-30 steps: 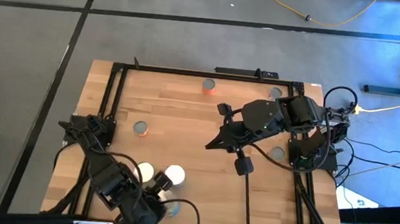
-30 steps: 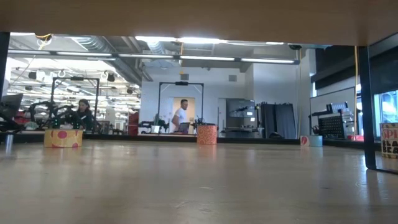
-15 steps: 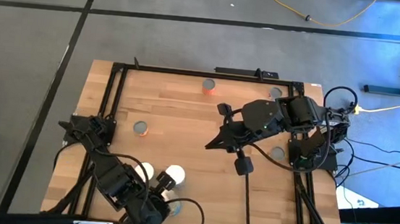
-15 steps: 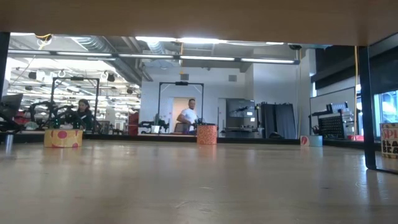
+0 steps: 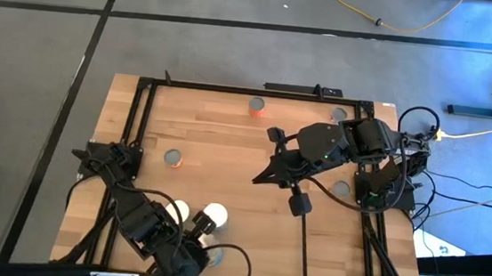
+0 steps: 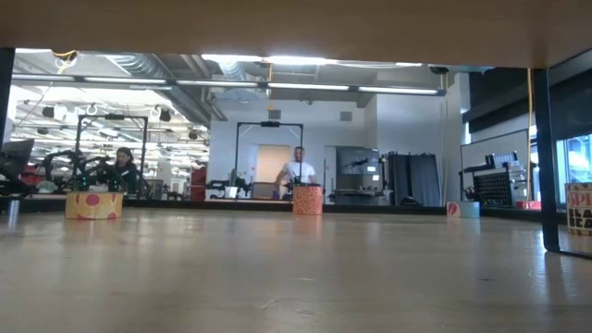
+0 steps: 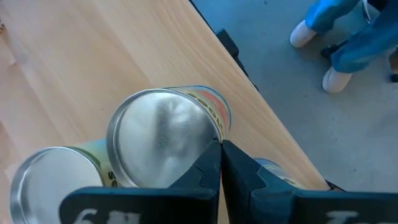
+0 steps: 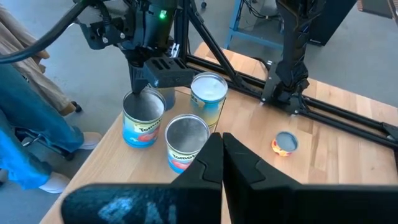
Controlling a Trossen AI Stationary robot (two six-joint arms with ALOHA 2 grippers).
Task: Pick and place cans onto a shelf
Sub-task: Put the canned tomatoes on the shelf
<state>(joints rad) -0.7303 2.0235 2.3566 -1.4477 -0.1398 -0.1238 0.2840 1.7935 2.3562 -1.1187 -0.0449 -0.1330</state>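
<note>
Four tall cans stand upright near the table's near edge, among them two white-topped (image 5: 177, 211) (image 5: 214, 214) and one blue-sided (image 5: 213, 256). My left gripper (image 5: 200, 231) is shut, pointing down between them; its tips (image 7: 221, 149) stand beside a silver-topped can (image 7: 163, 135). My right gripper (image 5: 257, 180) is shut and empty above the table's middle. Short cans stand at the far edge (image 5: 257, 106), centre left (image 5: 173, 158), and two (image 5: 338, 115) (image 5: 341, 189) on the table top at the right. My left gripper's shut fingertips (image 7: 214, 152) come from above, right beside the rim (image 7: 210, 127) of the silver-topped can, with the blue-sided can (image 7: 273, 169) on their other side. I cannot tell whether they touch either can. Both cans stand upright on the table.
Thin black bars (image 5: 306, 250) run across the wood at the right and along the table's left side (image 5: 129, 146). The table's near edge (image 7: 249, 93) lies close to the four tall cans. A person's blue-clad legs (image 7: 348, 31) stand on the floor beyond it.
My left arm has shifted a little; my right arm and the cans have kept still. In the low view a person in the room behind the table has walked toward the picture's right.
</note>
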